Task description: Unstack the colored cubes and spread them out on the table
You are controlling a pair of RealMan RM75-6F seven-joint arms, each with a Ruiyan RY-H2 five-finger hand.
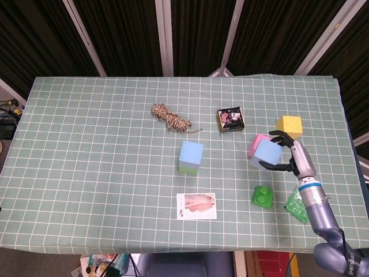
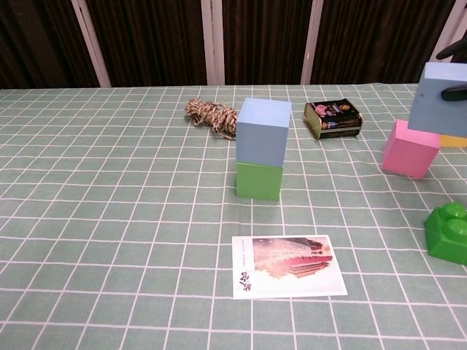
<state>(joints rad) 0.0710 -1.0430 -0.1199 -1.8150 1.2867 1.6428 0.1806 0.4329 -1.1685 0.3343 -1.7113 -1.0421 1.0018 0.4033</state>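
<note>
Dark slatted panels stand behind a worktop [image 1: 86,144] covered in green checked cloth. Going left to right: a bundle of twine [image 1: 169,117] lies toward the back; in front of it stands what is left of the stack, a blue cube [image 2: 263,132] sitting squarely on a green cube [image 2: 259,181], with a printed card [image 2: 287,265] lying flat nearer the front edge. A small dark tin [image 2: 333,118] rests further right, toward the back. Beyond it the right hand [image 1: 292,156] holds a second light-blue cube [image 1: 266,154] in the air, fingers [image 1: 275,168] clasped on its sides, tilted above and partly in front of a pink cube [image 2: 410,148] that sits on the cloth. A yellow cube [image 1: 289,126] lies just behind, and a green toy brick [image 2: 449,232] nearer the front. The left hand shows in neither view.

By my judgement the task is about halfway: pink and yellow are set apart, one blue cube is lifted but not yet placed, and the blue-on-green pair has yet to be separated
</note>
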